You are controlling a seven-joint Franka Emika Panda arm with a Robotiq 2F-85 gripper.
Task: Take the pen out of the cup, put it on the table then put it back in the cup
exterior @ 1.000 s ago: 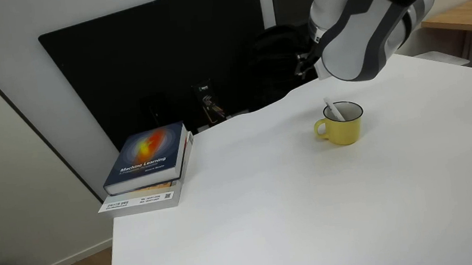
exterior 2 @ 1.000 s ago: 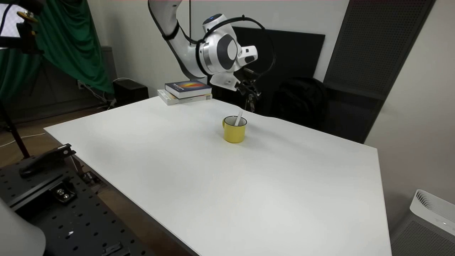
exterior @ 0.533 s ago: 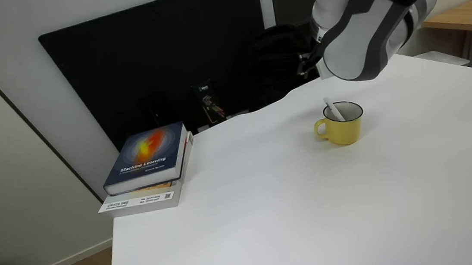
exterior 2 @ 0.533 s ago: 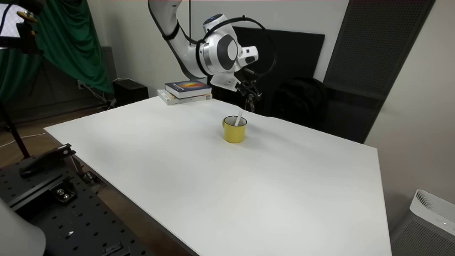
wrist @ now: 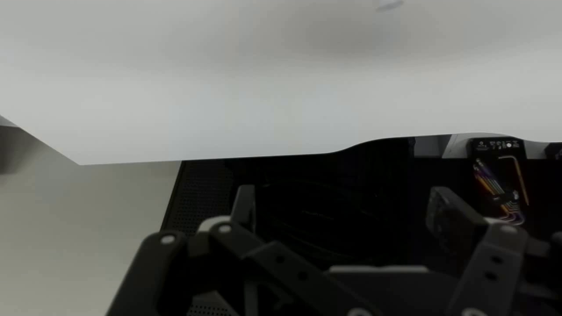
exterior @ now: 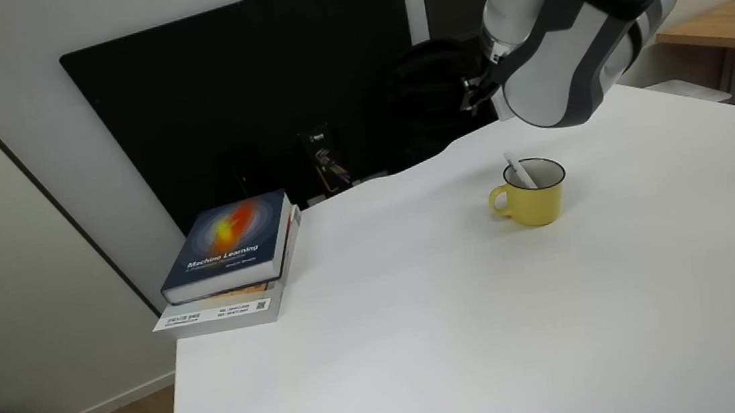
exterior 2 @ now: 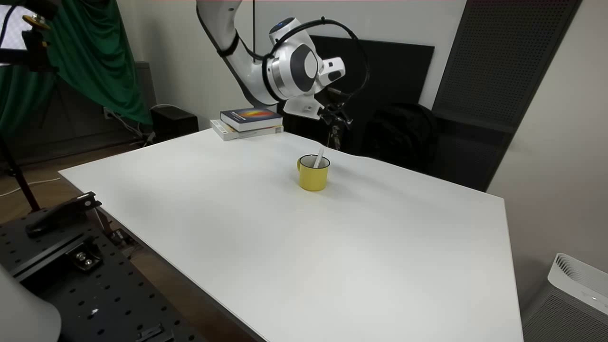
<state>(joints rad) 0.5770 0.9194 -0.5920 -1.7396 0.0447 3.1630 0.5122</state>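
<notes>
Legibly, book [exterior: 226, 244] reads "Machine Learning"; pen [exterior: 521, 171] tilted in cup [exterior: 536, 207].

A flat white counter [exterior: 419, 323] carries an upright yellow dark-rimmed mug [exterior: 536, 208] and, left of it, a thick pale book [exterior: 227, 322].

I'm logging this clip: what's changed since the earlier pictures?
The white-and-grey robot arm moved slightly, carrying its jaws upward in both exterior views. No grasp or release shows. The thin whitish stick pen stays in the small round yellow mug; the stacked blue and whitish books stayed put.
</notes>
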